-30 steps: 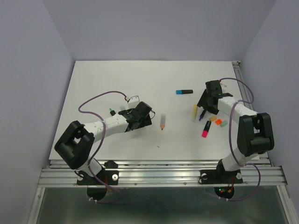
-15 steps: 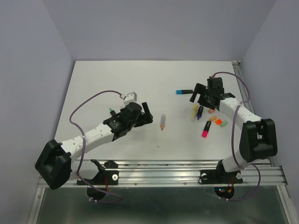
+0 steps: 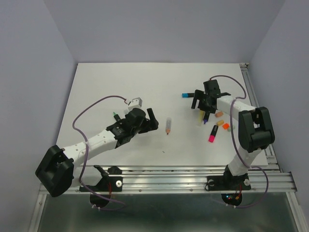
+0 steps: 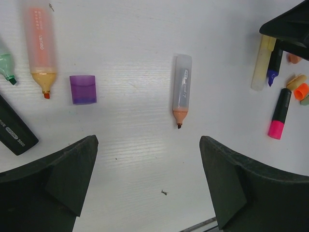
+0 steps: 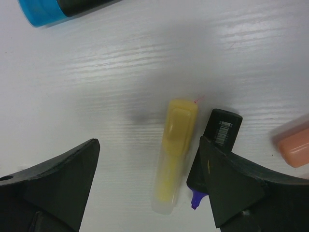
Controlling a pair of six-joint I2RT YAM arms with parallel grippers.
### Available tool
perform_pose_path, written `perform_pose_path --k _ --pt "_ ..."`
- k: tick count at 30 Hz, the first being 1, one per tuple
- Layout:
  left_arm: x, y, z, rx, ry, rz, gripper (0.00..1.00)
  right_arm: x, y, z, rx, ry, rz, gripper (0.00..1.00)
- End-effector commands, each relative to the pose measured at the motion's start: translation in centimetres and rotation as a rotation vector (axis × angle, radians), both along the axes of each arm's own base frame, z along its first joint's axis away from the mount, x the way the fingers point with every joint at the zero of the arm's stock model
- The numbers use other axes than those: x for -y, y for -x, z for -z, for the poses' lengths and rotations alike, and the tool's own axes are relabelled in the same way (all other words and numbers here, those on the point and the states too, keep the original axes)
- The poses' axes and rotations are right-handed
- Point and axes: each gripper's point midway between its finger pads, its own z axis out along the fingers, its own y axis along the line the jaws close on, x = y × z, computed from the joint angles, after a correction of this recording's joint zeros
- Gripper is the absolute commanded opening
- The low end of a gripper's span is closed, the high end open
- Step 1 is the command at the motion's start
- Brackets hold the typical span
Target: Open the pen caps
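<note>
Right tool now seemingly over highlighter

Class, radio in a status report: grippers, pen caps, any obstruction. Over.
Left gripper open, empty. Right gripper open over yellow highlighter. Purple cap off, loose; blue cap still on. Black pen crowds the yellow one.

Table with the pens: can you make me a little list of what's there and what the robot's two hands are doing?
left gripper: open, holding nothing, above the table
right gripper: open, over the yellow pen, not pinching it
purple cap: off, lying by itself
blue cap: on its pen
pink cap: on its pen
middle pen: no cap, orange tip showing
</note>
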Motion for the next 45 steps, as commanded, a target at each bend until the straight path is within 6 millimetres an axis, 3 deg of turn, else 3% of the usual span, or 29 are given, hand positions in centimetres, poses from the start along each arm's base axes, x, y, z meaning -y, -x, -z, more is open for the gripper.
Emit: perform_pose_path --k 1,11,19,22,27,29,30,32,33,34,35,36,39,40,41,43,45 --pt "0.5 -0.3 -1.5 0.053 0.041 0.018 0.99 0.0 -2.3 -2.1 0.073 0.041 0.008 0.88" --pt "0.1 0.0 -1.6 0.061 0.055 0.014 0.99 0.8 -2.6 0.1 0.007 0.084 0.070 0.80" --pt "0.1 0.2 -1.6 0.062 0.062 0.017 0.99 0.9 -1.8 1.5 -0.027 0.081 0.103 0.50" --pt "0.1 0.2 -1.7 0.064 0.064 0.017 0.99 1.0 -1.2 2.2 -0.044 0.076 0.120 0.43" --pt "0.5 0.6 -1.9 0.063 0.083 0.048 0.99 0.7 0.6 3.0 -0.067 0.055 0.114 0.21" --pt "1.1 0.9 -2.3 0.067 0.105 0.084 0.99 0.0 1.0 2.5 -0.053 0.021 0.090 0.15" --pt "1.7 1.1 -2.8 0.088 0.134 0.115 0.99 -0.7 1.0 0.7 -0.005 0.003 0.067 0.11" --pt "3.8 2.9 -4.1 0.110 0.210 0.246 0.99 -2.1 2.1 -0.3 0.029 -0.036 0.016 0.09" --pt "4.2 3.7 -3.8 0.114 0.232 0.286 0.99 -3.5 2.6 -2.5 0.077 -0.076 -0.018 0.09" --pt "5.2 4.0 -5.5 0.168 0.294 0.324 0.99 -4.4 3.3 -3.2 0.089 -0.109 -0.037 0.09" --pt "6.0 4.9 -5.9 0.172 0.325 0.370 0.99 -5.4 4.3 -3.5 0.103 -0.157 -0.042 0.08" --pt "6.9 5.6 -6.4 0.191 0.341 0.401 0.99 -8.1 5.3 -5.9 0.166 -0.244 -0.114 0.08" --pt "8.6 6.7 -7.2 0.211 0.333 0.444 0.99 -11.9 8.8 -7.1 0.183 -0.371 -0.166 0.06" --pt "9.1 6.8 -6.8 0.206 0.320 0.450 0.99 -12.9 9.3 -9.4 0.235 -0.446 -0.152 0.05" --pt "9.5 7.0 -6.6 0.199 0.313 0.456 0.99 -13.9 10.9 -8.9 0.223 -0.465 -0.169 0.04" --pt "10.6 7.3 -6.3 0.180 0.300 0.471 0.99 -15.0 11.9 -11.4 0.285 -0.551 -0.169 0.04" --pt "11.6 7.4 -5.9 0.166 0.281 0.480 0.99 -15.7 13.2 -12.1 0.296 -0.582 -0.181 0.04"
